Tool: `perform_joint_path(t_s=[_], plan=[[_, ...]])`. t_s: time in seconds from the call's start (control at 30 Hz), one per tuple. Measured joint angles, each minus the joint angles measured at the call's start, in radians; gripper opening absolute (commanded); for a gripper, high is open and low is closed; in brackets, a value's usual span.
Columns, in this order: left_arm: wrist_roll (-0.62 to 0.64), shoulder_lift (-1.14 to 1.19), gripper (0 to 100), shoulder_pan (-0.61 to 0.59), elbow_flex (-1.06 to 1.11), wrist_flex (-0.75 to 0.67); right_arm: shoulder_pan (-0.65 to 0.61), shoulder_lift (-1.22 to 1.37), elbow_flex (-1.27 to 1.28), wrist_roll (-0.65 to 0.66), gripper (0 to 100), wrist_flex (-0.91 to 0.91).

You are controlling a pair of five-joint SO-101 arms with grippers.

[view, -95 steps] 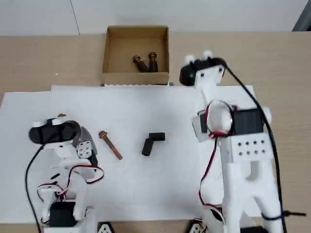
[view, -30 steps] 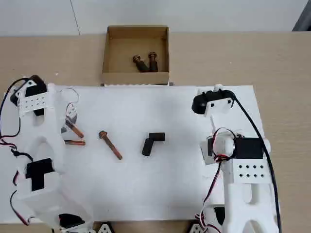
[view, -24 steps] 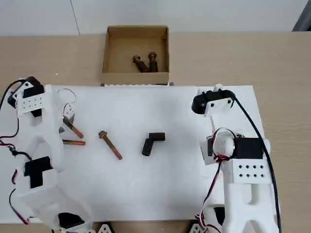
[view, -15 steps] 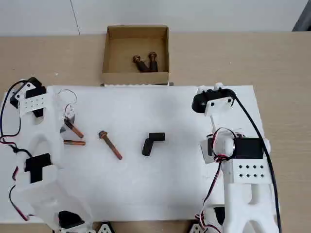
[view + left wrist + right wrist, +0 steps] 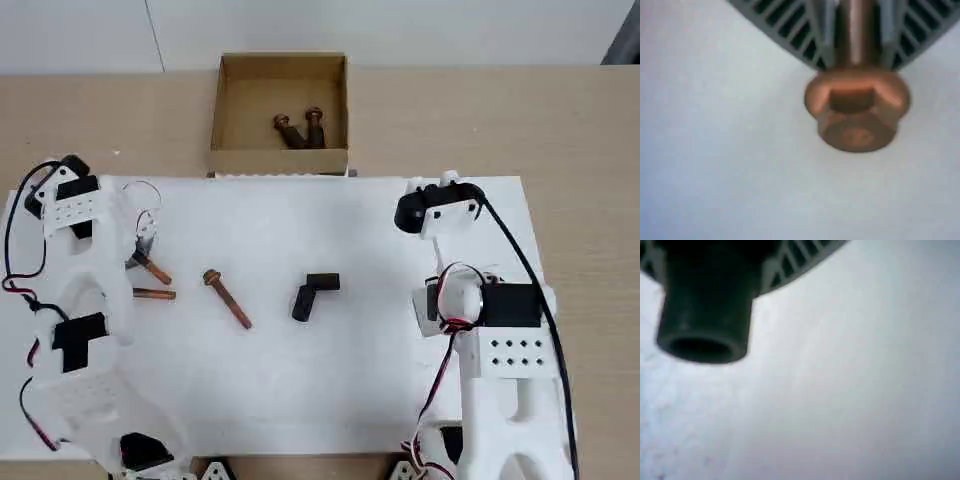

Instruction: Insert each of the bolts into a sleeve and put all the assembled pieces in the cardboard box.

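Note:
My left gripper (image 5: 857, 42) is shut on a copper bolt (image 5: 857, 112), hex head pointing away from the fingers, just above the white sheet. In the high view this gripper (image 5: 143, 248) sits at the sheet's left side with the bolt (image 5: 152, 268) slanting out of it. A second bolt (image 5: 153, 293) lies just beside it and a third (image 5: 226, 297) farther right. My right gripper (image 5: 705, 260) is shut on a black sleeve (image 5: 702, 315), open end toward the sheet. Two black sleeves (image 5: 315, 294) lie mid-sheet. The cardboard box (image 5: 227, 105) holds two assembled pieces (image 5: 299, 127).
The right arm (image 5: 436, 208) stands over the right part of the white sheet (image 5: 330, 390), well apart from the loose sleeves. The box sits on the wooden table (image 5: 480, 110) just beyond the sheet's far edge. Wires trail by the left arm (image 5: 75, 300).
Since 3.2 s ago the left arm has swung out to the sheet's left side and the right arm has drawn back from beside the box. Over the last second hardly anything moved.

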Motion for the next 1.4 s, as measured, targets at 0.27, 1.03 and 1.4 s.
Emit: perform_joint_path(t_s=[0.27,1.03,1.4], plan=[[-0.084,-0.292,0,0.080,0.003,0.075,0.000,-0.002,-0.080,0.000,0.4,0.049],[-0.226,-0.950,0,0.508,0.198,0.212,0.069,-0.710,0.230,0.000,0.2,-0.152],[-0.345,-1.392,0,0.528,0.753,-0.198,0.051,-1.011,0.603,0.000,0.2,-0.350]])
